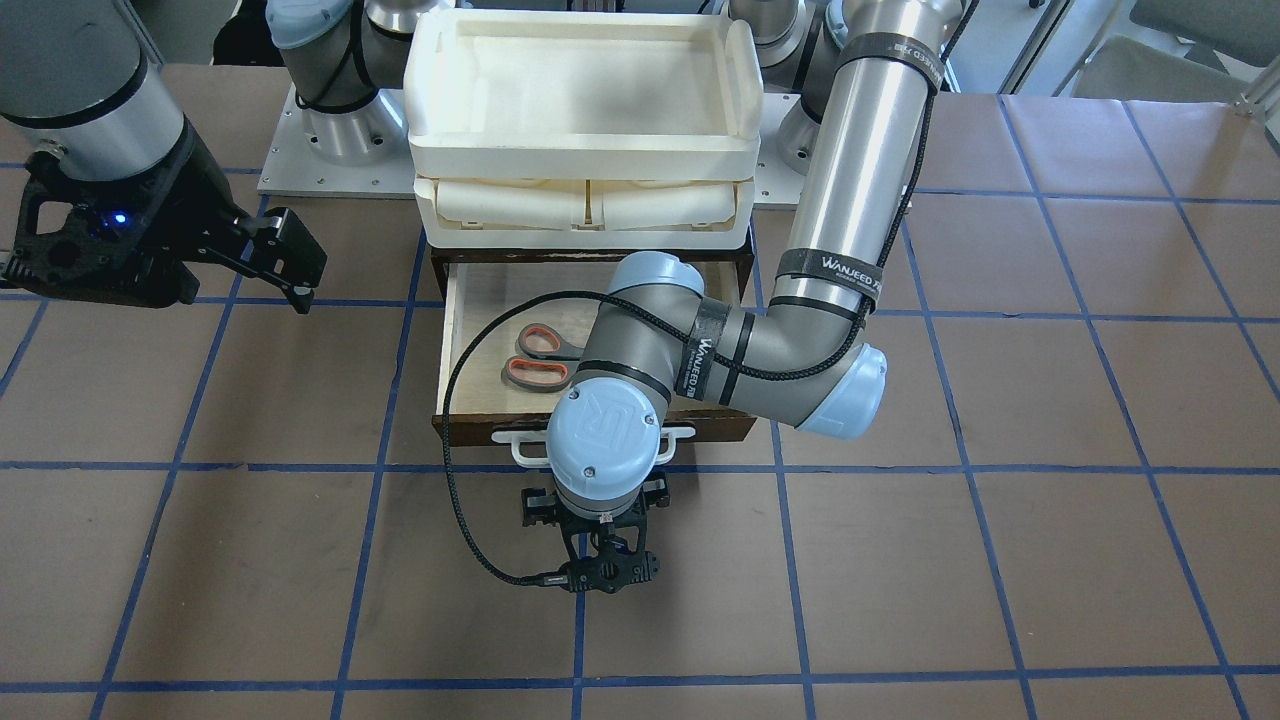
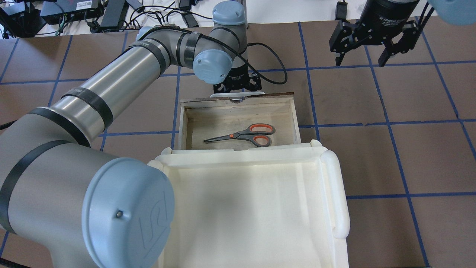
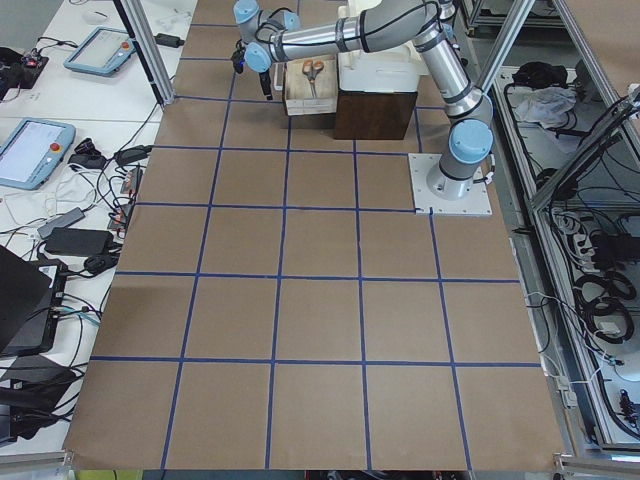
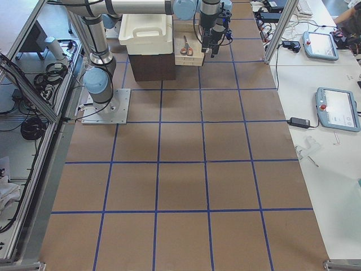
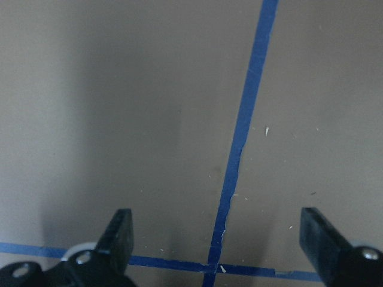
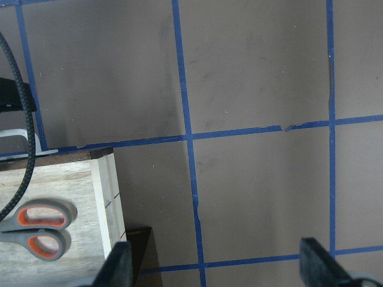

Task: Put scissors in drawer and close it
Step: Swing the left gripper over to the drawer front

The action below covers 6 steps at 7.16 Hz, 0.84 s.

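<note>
The scissors (image 1: 540, 358) lie flat inside the open drawer (image 1: 480, 428), handles toward my right side; they also show in the overhead view (image 2: 245, 135) and the right wrist view (image 6: 39, 230). The drawer's white handle (image 1: 520, 445) faces away from me. My left gripper (image 2: 238, 86) points down just beyond that handle, over the table. In the left wrist view (image 5: 215, 239) it is open and empty, with only the table under it. My right gripper (image 2: 362, 56) hangs open and empty above the table, off the drawer's right side, as in its wrist view (image 6: 218, 266).
The cream-white plastic tray unit (image 2: 253, 208) sits on top of the dark cabinet, right behind the open drawer. The table is covered in brown paper with a blue tape grid (image 1: 900, 470). A black cable (image 1: 455, 480) loops from the left wrist beside the drawer.
</note>
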{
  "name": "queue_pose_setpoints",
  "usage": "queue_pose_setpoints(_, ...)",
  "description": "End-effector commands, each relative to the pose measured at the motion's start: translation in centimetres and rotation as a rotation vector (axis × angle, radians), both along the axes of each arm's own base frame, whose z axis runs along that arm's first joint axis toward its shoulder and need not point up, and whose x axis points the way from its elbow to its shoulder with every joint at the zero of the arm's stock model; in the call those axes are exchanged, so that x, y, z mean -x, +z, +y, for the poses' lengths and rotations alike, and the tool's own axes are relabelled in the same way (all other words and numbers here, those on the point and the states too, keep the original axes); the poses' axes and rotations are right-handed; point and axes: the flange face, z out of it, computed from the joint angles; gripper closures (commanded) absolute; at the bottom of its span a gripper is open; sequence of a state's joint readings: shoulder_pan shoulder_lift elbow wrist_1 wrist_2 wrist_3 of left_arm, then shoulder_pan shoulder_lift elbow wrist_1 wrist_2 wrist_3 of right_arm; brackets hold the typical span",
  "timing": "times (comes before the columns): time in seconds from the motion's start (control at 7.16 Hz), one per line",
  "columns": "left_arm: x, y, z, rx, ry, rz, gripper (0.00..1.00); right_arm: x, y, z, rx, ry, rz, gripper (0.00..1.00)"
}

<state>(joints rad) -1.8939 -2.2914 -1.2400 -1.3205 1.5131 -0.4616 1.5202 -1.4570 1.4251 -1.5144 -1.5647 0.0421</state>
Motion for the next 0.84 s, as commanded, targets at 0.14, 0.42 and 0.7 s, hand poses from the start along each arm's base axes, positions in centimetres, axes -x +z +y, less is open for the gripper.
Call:
queue_pose_setpoints(0.14, 0.0, -0.1, 0.8, -0.037, -0.033, -0.015, 0.00, 0.6, -0.1, 0.0, -0.008, -0.012, -0.002, 0.00)
queue_pose_setpoints(0.42, 0.0, 0.5, 0.9, -0.030, -0.035, -0.011, 0.00, 0.6, 0.0, 0.0, -0.008, -0.012, -0.002, 0.00)
queue_pose_setpoints(0.7, 0.3, 1.0, 1.5, -0.048, -0.037, -0.021, 0.00, 0.5, -0.1, 0.1, -0.009, -0.010, -0.005, 0.00)
